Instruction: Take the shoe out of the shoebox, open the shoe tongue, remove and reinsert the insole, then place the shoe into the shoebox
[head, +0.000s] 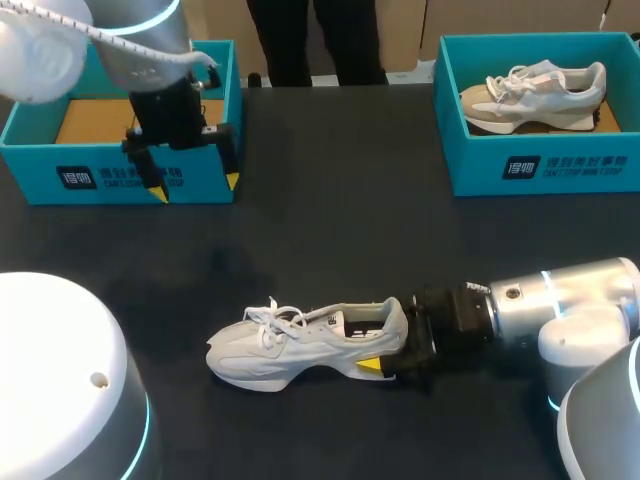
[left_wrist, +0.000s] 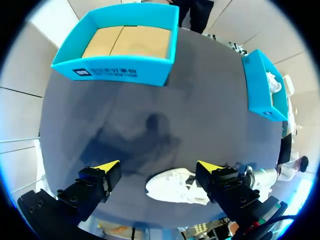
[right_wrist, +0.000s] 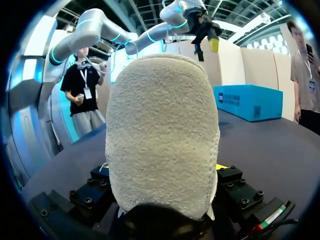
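White lace-up sneaker out on dark counter, right jaws pinching heel, left jaws wide open. Next up imo: left pulls tongue open.

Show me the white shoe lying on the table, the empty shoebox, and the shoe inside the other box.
white shoe (head: 300, 355), head view, midfoot side panel.
empty shoebox (head: 40, 172), head view, front wall.
boxed shoe (head: 540, 95), head view, its side.

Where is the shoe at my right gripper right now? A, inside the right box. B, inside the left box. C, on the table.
C: the white shoe stands on its sole on the dark table, its heel in the right gripper. The left box is empty, and the right box holds a second shoe.
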